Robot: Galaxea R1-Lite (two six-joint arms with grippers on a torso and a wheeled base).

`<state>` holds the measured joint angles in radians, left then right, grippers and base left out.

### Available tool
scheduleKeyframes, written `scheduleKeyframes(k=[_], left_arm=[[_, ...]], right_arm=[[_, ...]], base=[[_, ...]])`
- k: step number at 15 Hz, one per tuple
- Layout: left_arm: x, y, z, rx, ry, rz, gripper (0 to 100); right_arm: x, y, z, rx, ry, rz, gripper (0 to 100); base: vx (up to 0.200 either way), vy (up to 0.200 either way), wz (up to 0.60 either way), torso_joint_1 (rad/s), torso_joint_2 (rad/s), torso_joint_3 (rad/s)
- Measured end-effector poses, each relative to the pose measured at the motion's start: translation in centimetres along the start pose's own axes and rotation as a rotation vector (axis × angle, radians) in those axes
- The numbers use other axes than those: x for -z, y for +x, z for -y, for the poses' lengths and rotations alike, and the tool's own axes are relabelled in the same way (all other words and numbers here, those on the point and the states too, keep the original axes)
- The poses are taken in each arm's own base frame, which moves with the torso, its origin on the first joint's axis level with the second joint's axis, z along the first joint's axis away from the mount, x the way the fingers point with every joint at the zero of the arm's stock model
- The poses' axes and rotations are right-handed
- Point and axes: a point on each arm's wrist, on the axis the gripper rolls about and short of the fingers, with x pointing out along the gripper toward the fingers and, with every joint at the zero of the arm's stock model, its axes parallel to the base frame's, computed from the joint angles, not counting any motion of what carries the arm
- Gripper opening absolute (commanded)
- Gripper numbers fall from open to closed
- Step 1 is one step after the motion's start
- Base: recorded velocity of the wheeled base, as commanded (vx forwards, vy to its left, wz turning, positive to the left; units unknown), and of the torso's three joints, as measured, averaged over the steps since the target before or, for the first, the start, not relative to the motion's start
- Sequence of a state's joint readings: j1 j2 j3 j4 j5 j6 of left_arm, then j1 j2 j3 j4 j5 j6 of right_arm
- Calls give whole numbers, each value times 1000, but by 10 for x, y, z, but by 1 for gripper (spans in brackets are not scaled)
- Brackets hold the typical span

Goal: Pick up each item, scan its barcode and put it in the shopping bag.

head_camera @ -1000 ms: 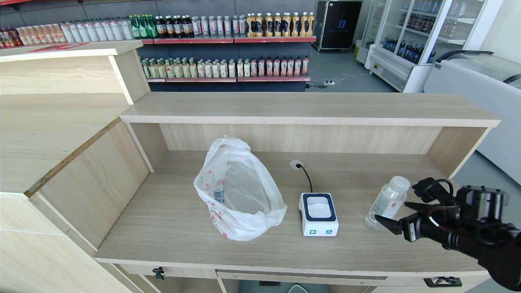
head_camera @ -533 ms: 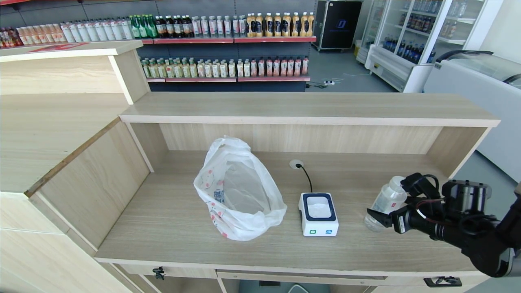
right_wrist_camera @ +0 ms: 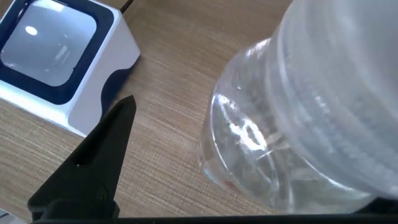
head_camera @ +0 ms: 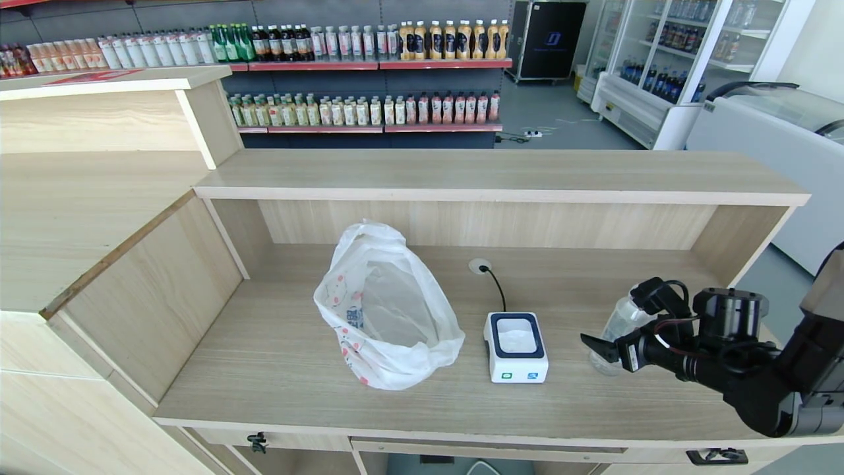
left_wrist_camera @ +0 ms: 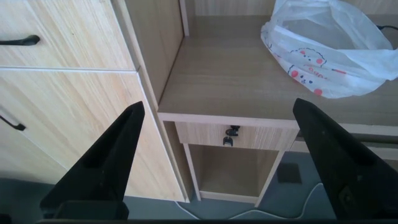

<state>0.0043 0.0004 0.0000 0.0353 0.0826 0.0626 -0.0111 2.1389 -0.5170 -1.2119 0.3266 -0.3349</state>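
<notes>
Two claws noted. Left claw (left_wrist_camera: pixel 217 163) spread wide, empty, parked high off table (head_camera: pixel 297 369) front, clear of work. Shopping bag (head_camera: pixel 386 316) left gaping for drop-in, scanner (head_camera: pixel 516 346) just beside. Bottle (head_camera: pixel 613 333) stood at right, straddled by right claw (head_camera: pixel 618 320), likewise spread, nothing gripped yet.

I had the shopping bag (head_camera: pixel 386 316) left of centre on the counter (head_camera: pixel 277 369) surface, midway between the front and rear edges. Scanner (head_camera: pixel 516 346) sat right of the bag, apart from it, nearer the front edge. Its cable (head_camera: pixel 496 285) ran back to a hole (head_camera: pixel 480 266) by the rear wall. Bottle (head_camera: pixel 612 333) stood right of the scanner, toward the right edge. My right gripper (head_camera: pixel 620 318) straddled the bottle. Left gripper (left_wrist_camera: pixel 217 155) hung off the front left corner.
</notes>
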Motion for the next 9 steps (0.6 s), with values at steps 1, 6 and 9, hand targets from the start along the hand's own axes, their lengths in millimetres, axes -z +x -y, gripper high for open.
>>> scheduleKeyframes(k=[1,6,9], left_arm=[[0,0,0,0,0,0,100],[0,0,0,0,0,0,100],[0,0,0,0,0,0,100]], right_arm=[[1,2,0,-1,-1,-1,100],[2,7,1,-11,-3,12,100],[0,8,0,-52,-13,52,100]], base=[[0,0,0,0,0,0],[0,0,0,0,0,0],[0,0,0,0,0,0]])
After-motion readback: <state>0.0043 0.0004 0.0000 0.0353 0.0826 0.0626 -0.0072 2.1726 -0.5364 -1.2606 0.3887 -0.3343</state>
